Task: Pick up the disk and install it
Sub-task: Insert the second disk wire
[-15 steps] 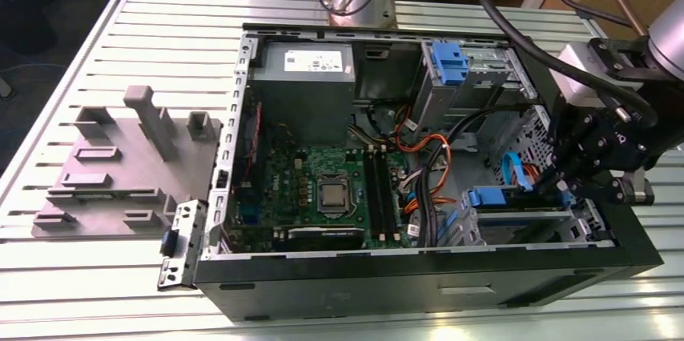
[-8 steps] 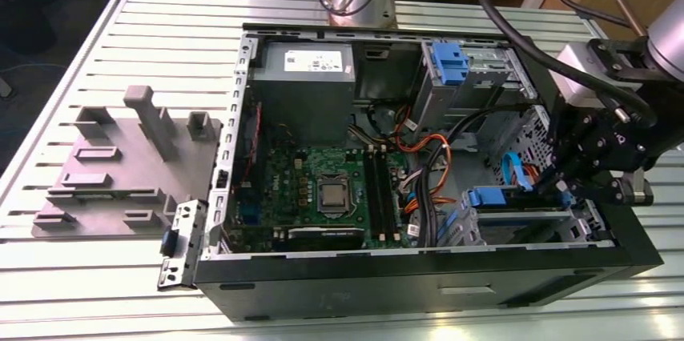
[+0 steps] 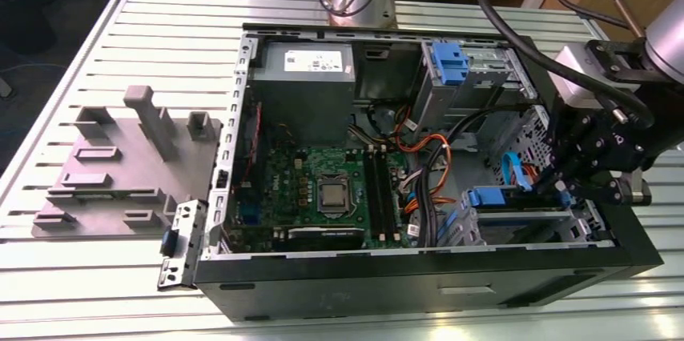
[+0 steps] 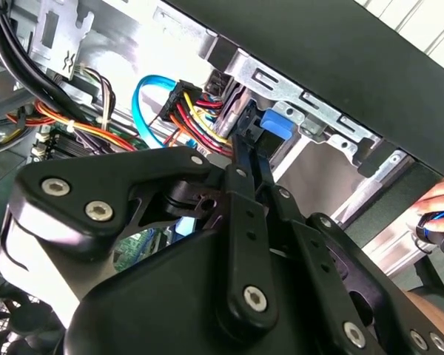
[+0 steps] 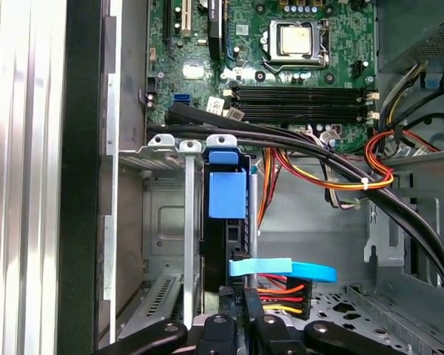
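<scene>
**Seating disk in lower cage**

Hovering with black linkage gripper (image 3: 566, 185) inside open black tower computer case (image 3: 428, 277), just over the grey metal drive cage (image 5: 166, 222). Flat dark disk with blue plastic rails (image 5: 226, 222) standing on edge in cage slot, probably not fully seated. Fingers (image 4: 244, 159) drawn together, touching disk end; grip cannot be confirmed. Could snag light-blue flat data cable (image 5: 281, 268) or red-yellow power wires (image 5: 285, 292) lying close, jamming the disk crooked.

open computer case (image 3: 428, 277) | motherboard (image 3: 320, 189) | grey fixture block (image 3: 118, 173)
</scene>
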### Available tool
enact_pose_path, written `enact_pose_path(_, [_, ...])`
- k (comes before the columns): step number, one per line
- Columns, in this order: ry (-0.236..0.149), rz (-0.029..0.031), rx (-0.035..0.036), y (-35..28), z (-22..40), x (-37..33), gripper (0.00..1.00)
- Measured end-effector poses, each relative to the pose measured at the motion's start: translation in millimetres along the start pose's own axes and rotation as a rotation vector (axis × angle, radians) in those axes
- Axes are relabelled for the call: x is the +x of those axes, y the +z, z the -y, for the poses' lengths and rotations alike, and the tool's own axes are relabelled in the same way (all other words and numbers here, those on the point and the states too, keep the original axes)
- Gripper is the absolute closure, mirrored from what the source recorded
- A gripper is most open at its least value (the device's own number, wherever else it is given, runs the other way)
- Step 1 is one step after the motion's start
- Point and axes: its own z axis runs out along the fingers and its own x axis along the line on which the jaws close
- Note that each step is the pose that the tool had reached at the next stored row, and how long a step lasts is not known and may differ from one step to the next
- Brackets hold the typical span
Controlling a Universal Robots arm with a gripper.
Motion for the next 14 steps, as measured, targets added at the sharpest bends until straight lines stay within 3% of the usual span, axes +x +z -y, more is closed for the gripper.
enact_pose_path(4, [0.0,0.0023,-0.0002,-1.7,-0.1,-0.1,0.84])
enact_pose_path(14, [0.015,0.001,0.0003,-3.1,0.0,-0.1,0.84])
